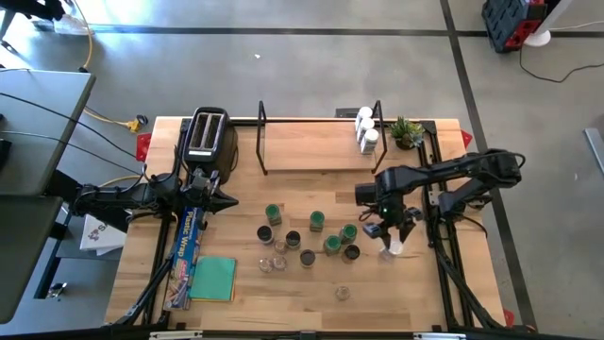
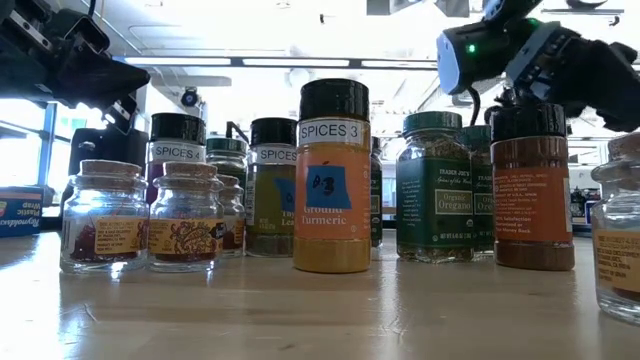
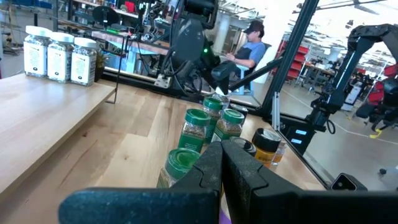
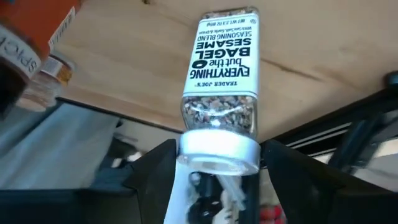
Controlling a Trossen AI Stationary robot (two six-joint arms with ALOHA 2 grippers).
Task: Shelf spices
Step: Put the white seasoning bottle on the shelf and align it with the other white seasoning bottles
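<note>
Right claw on the bagel-seasoning jar, near the tabletop's right edge.

My right claw [image 4: 214, 168] grips the Everything but the Bagel jar [image 4: 219, 81] by its white lid; I'd lift straight, then carry it to the shelf [image 1: 311, 146] along the far edge, beside three jars [image 1: 365, 129] already there. Left claw [image 3: 221, 177] sits pinched narrow, empty, near the toaster [image 1: 206, 134]. The overhead hides the jar's base.

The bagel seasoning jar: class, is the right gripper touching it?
Touching. The right wrist view shows the right gripper with fingers clamped on the white lid of the bagel seasoning jar.
</note>
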